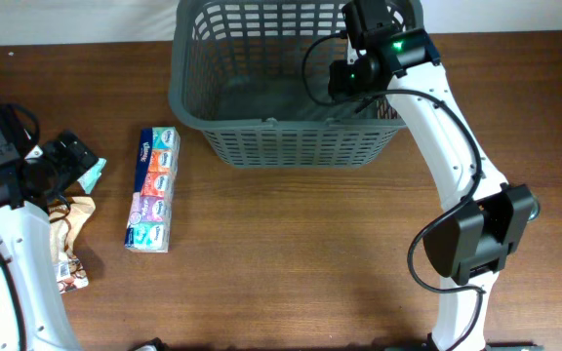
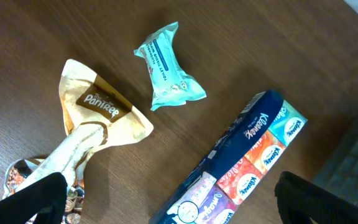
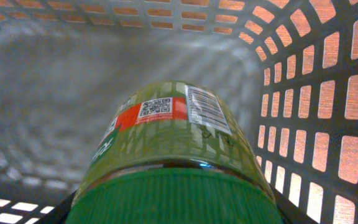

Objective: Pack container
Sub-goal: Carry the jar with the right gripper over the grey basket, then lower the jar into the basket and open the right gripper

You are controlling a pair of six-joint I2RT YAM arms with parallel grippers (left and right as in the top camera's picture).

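The container (image 1: 291, 146), a large dark grey slotted basket, stands at the table's far edge. My right gripper (image 1: 347, 76) reaches down into its right side. In the right wrist view that gripper (image 3: 176, 211) is shut on a green-lidded jar (image 3: 166, 134) with a red and white label, next to the basket's right wall (image 3: 316, 93). Whether the jar touches the floor is hidden. My left gripper (image 1: 66, 161) hovers at the table's left, open (image 2: 179, 205), to the left of a tissue multipack (image 2: 241, 168) and holding nothing.
A teal wipes packet (image 2: 166, 65) and a beige snack bag (image 2: 95, 115) lie beside the tissue multipack (image 1: 154, 190) on the brown table. The right arm's base (image 1: 387, 348) stands at the front right.
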